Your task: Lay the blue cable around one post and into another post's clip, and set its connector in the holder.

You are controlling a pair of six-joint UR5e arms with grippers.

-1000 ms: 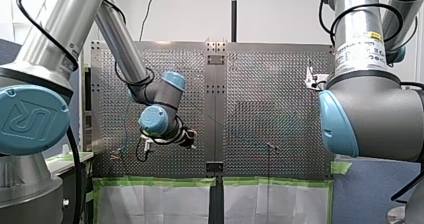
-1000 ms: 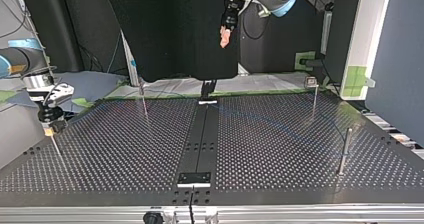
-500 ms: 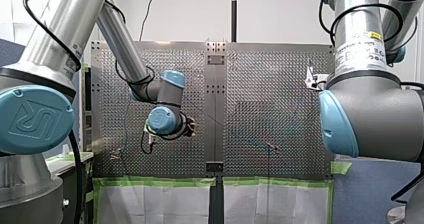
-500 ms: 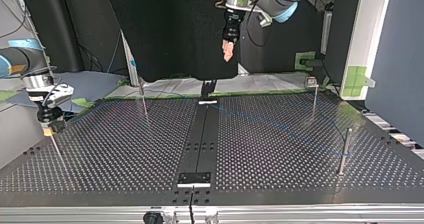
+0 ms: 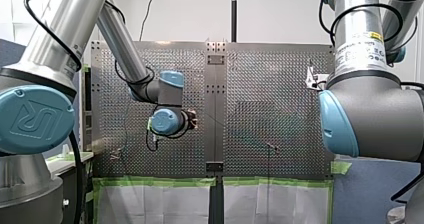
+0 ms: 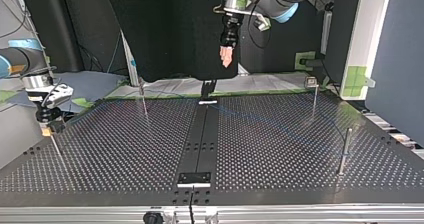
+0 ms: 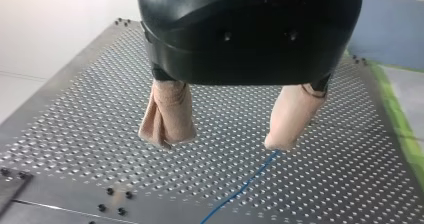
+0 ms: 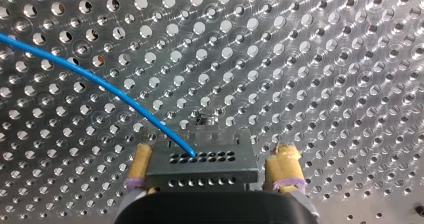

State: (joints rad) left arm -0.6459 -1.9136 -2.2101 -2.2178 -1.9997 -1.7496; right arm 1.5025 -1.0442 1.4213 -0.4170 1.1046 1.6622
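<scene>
The blue cable (image 8: 107, 89) runs over the perforated plate into a grey connector block (image 8: 202, 166). In the right wrist view this block sits between the yellow pads (image 8: 143, 159) of my right gripper (image 8: 215, 153), which is open, with a gap at one pad. At the top view's left, my right gripper (image 6: 47, 126) hangs low over a thin post (image 6: 56, 149). My left gripper (image 6: 226, 56) hovers high above the table's far middle, its beige pads (image 7: 167, 116) open and holding nothing. A stretch of the blue cable (image 7: 240, 189) lies on the plate under it.
Thin upright posts stand on the table: one at the far left (image 6: 144, 101), one at the far right (image 6: 314, 98) with a clip on top, one nearer at the right (image 6: 344, 151). A dark centre strip (image 6: 200, 144) divides the plate.
My left arm's wrist has turned and shifted right in the front view; in the top view its gripper now points straight down, slightly lower. My right arm has not moved.
</scene>
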